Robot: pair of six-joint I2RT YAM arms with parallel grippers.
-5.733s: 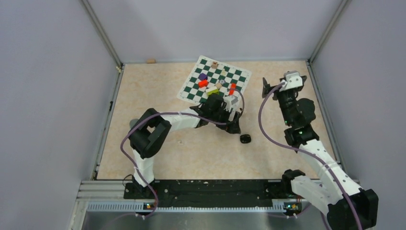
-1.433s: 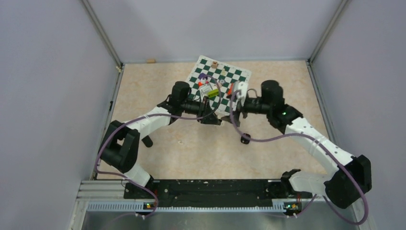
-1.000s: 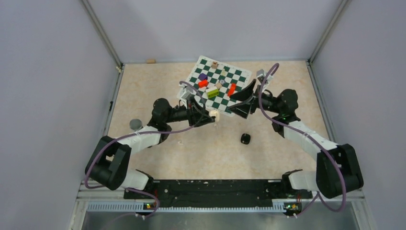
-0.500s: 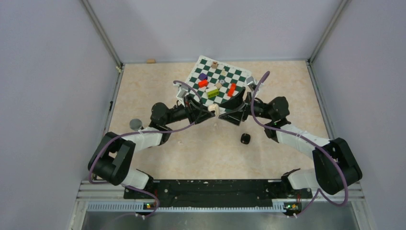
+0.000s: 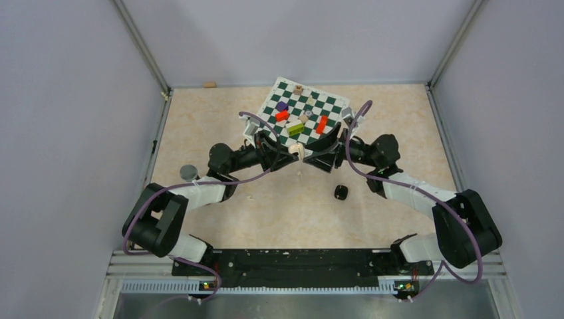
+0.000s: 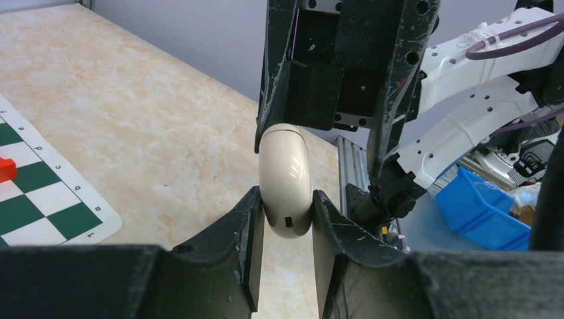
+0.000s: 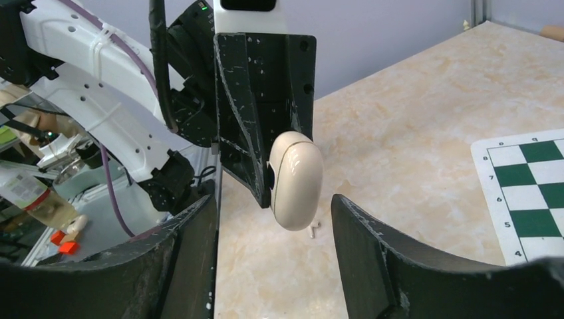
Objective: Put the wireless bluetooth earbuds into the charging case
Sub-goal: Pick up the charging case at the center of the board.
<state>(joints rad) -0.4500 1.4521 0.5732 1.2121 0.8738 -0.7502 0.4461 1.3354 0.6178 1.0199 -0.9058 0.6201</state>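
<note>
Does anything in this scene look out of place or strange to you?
Two small white pieces lie loose on the table, below the cream case that the left gripper holds in the air. They may be earbuds, but are too small to tell.

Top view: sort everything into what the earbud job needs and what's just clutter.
Job: cream charging case, pinched in the left fingers; right fingers, open, facing it; two tiny white pieces on the table, possibly earbuds.
Clutter: chessboard; coloured blocks on it; black pod; grey ball.
</note>
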